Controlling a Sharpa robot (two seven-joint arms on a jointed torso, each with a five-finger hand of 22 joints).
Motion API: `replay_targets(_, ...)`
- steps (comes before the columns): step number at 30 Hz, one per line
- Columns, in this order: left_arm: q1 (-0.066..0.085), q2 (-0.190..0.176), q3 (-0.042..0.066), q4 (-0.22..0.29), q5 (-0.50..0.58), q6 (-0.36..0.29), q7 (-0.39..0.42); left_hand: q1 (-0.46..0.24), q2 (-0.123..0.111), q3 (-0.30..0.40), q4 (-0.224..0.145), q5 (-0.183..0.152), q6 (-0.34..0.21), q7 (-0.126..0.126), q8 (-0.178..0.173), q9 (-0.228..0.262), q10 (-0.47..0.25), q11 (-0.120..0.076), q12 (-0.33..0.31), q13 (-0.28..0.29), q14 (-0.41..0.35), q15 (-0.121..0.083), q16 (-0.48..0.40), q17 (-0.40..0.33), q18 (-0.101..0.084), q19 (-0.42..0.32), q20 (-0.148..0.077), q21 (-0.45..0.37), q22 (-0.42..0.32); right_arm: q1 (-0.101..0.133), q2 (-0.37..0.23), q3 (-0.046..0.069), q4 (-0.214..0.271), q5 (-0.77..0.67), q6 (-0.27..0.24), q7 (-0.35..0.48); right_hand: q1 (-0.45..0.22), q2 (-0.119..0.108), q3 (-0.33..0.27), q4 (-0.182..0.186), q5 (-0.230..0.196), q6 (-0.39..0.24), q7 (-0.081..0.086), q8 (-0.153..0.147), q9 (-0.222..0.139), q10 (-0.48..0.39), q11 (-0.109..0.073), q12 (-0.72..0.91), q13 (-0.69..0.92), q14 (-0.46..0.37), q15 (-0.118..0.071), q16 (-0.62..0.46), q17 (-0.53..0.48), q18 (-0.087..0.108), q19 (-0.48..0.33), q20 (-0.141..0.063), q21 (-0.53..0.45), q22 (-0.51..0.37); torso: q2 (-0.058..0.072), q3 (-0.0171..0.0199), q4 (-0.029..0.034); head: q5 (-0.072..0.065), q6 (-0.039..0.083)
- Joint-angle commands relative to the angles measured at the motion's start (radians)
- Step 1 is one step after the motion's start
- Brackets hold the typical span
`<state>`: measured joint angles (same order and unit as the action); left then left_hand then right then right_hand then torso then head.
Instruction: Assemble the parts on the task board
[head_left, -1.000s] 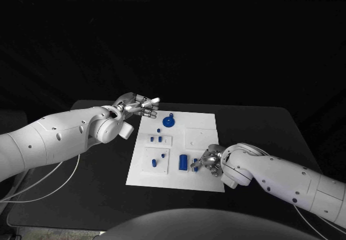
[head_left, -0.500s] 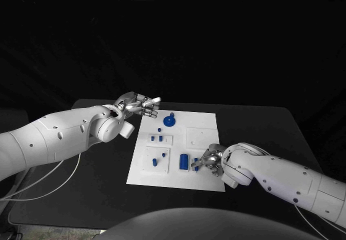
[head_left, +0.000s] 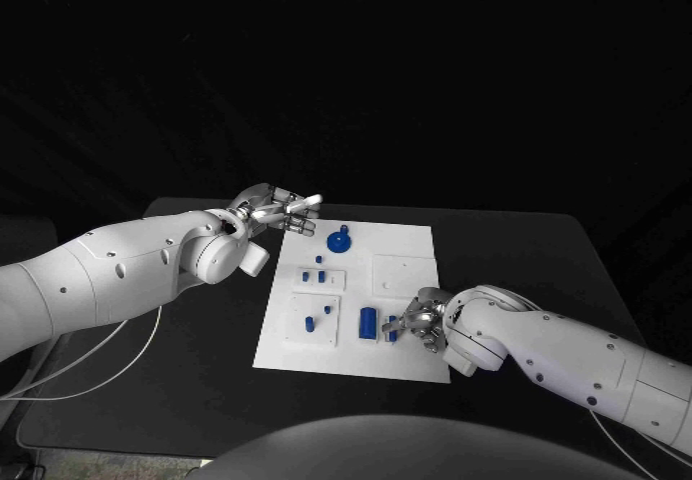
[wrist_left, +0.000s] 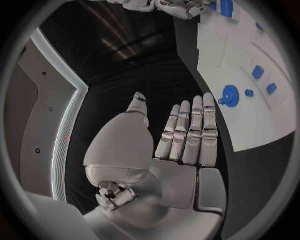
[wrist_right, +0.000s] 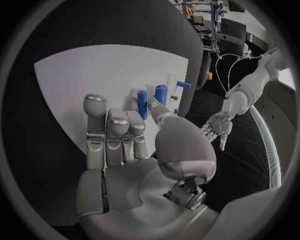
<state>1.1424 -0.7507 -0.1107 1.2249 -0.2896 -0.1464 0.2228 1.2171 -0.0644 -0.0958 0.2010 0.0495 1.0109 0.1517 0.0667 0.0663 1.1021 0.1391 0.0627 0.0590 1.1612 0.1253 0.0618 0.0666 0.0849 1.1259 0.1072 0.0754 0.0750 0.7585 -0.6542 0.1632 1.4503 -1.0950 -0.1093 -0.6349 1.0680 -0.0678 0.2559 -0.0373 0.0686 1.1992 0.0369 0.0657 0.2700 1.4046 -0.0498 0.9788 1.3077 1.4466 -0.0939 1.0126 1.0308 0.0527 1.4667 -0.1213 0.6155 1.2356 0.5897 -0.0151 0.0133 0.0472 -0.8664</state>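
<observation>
I see the task board (head_left: 397, 300) mid-table, long axis running away from me | right hand (head_left: 420, 321) at near-right edge, grip unclear | left hand (head_left: 277, 212) empty, fingers straight, off far-left corner | round blue part (head_left: 338, 241) at far end

Task board (head_left: 411, 250): one white plate on the table.
Table (head_left: 519, 240): one black table.
Round blue part with a knob (head_left: 338, 242): one, near the far end of the board.
Small blue parts in the middle row (head_left: 312, 277): two or three, too small to count for sure.
Blue parts on the near left square (head_left: 309, 324): two.
Tall blue parts by the right hand (head_left: 368, 322): two.
Hands: two, the left hand (head_left: 271, 212) and the right hand (head_left: 420, 318).
Arms: two white ones.
</observation>
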Motion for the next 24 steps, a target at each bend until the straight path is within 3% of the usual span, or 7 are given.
replay_targets(1, 0.001, 0.002, 0.001, 0.002, -0.003, 0.014, 0.004, -0.001, -0.004, -0.003, 0.0, -0.002, -0.005, -0.001, -0.001, 0.001, -0.007, 0.001, -0.003, 0.0, -0.007, -0.001, 0.0, 0.0, -0.001, -0.007, 0.002, -0.002, -0.002, -0.002, 0.002, -0.002, 0.005, 0.002, 0.019, 0.015, 0.01, -0.026, 0.011, 0.044, -0.009, 0.007, 0.001, -0.002, 0.007, -0.002, 0.006, 0.006, 0.023, 0.006, -0.001, -0.005, 0.002, 0.012, 0.048, 0.004, 0.006, -0.002, 0.0, 0.0, 0.0002, 0.0, 0.0)
replay_targets(10, 0.001, 0.002, 0.001, 0.002, -0.003, 0.014, 0.003, -0.003, -0.002, -0.004, -0.002, -0.002, -0.005, -0.001, -0.001, 0.001, -0.007, 0.001, -0.003, 0.0, -0.008, -0.001, 0.0, 0.0, -0.001, -0.008, 0.002, -0.002, -0.002, -0.002, 0.001, -0.002, 0.006, 0.002, 0.018, 0.017, 0.001, -0.042, 0.01, 0.074, -0.016, 0.007, 0.001, -0.002, 0.01, -0.002, 0.006, 0.004, 0.022, 0.005, -0.001, -0.006, 0.003, 0.012, 0.048, 0.004, 0.005, -0.003, 0.0, 0.0002, 0.0004, 0.001, -0.001)
replay_targets(24, 0.001, 0.001, 0.0, 0.001, -0.004, 0.014, 0.0, -0.003, -0.002, -0.004, -0.002, -0.002, -0.005, -0.001, -0.001, 0.001, -0.007, 0.001, -0.003, 0.0, -0.008, -0.001, 0.0, 0.0, -0.001, -0.008, 0.002, -0.002, -0.002, 0.0, -0.004, -0.002, 0.013, 0.0, 0.016, 0.018, 0.002, -0.037, 0.009, 0.072, -0.015, 0.007, 0.001, -0.002, 0.01, -0.002, 0.006, 0.004, 0.022, 0.005, -0.001, -0.006, 0.004, 0.012, 0.048, 0.003, 0.006, -0.003, 0.0, 0.0002, 0.0002, 0.003, -0.003)
